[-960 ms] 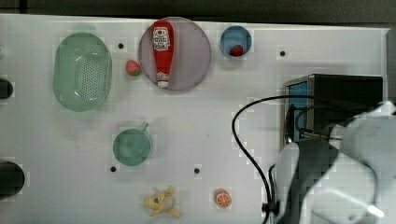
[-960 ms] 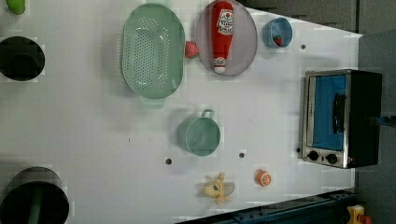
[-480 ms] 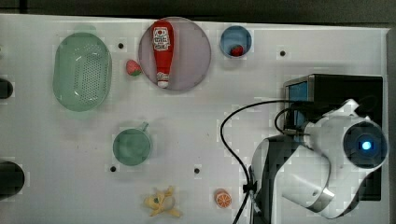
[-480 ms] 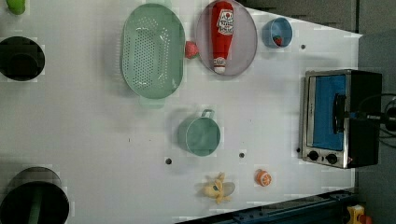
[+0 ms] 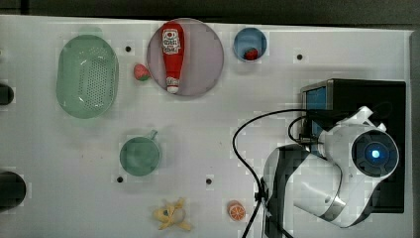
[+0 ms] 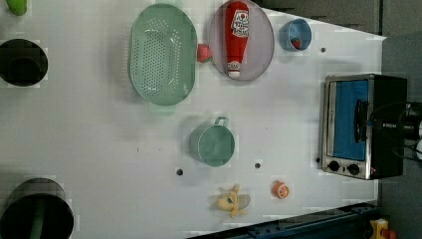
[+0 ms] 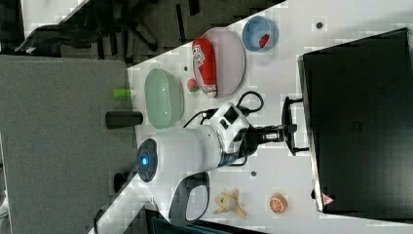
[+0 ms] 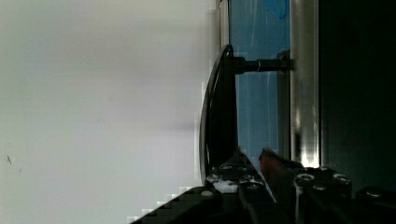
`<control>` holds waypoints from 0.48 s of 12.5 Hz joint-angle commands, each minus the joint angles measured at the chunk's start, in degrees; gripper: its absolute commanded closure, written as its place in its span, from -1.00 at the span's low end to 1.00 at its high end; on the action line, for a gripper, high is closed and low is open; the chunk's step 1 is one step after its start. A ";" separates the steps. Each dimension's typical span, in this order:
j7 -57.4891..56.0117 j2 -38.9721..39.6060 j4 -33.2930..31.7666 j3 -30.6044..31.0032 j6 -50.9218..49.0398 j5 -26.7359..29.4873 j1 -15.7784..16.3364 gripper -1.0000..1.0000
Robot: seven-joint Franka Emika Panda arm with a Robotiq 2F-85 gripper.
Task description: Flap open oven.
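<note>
The oven point(image 5: 361, 96) stands at the top view's right, a black box with a silver front frame, black knobs point(image 6: 343, 167) and a blue door point(image 6: 348, 119) that is closed. My gripper point(image 7: 288, 131) reaches over the door's black bar handle point(image 7: 286, 117). Close up, my gripper point(image 8: 252, 161) has its fingers point(image 8: 233, 164) a narrow gap apart, at the handle point(image 8: 218, 107), on the side toward the door point(image 8: 254, 102). Nothing lies between them. I cannot tell whether a finger touches the bar.
The arm's black cable point(image 5: 242, 148) loops over the table by the oven. Further off lie an orange slice point(image 5: 236, 210), a banana toy point(image 5: 171, 215), a green cup point(image 5: 140, 156), a colander point(image 5: 86, 74), a ketchup bottle point(image 5: 171, 54) on a plate and a blue bowl point(image 5: 249, 43).
The arm has come down at the oven's front, and the gripper has come to the door handle. The finger gap is the same. The door has not moved.
</note>
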 commanded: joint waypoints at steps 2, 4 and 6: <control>-0.16 2.89 0.20 0.77 0.53 -3.37 0.24 0.65; 7.82 2.92 0.04 2.13 0.24 -10.46 1.32 0.65; 16.53 2.96 -0.62 3.93 -0.24 -17.23 2.50 0.65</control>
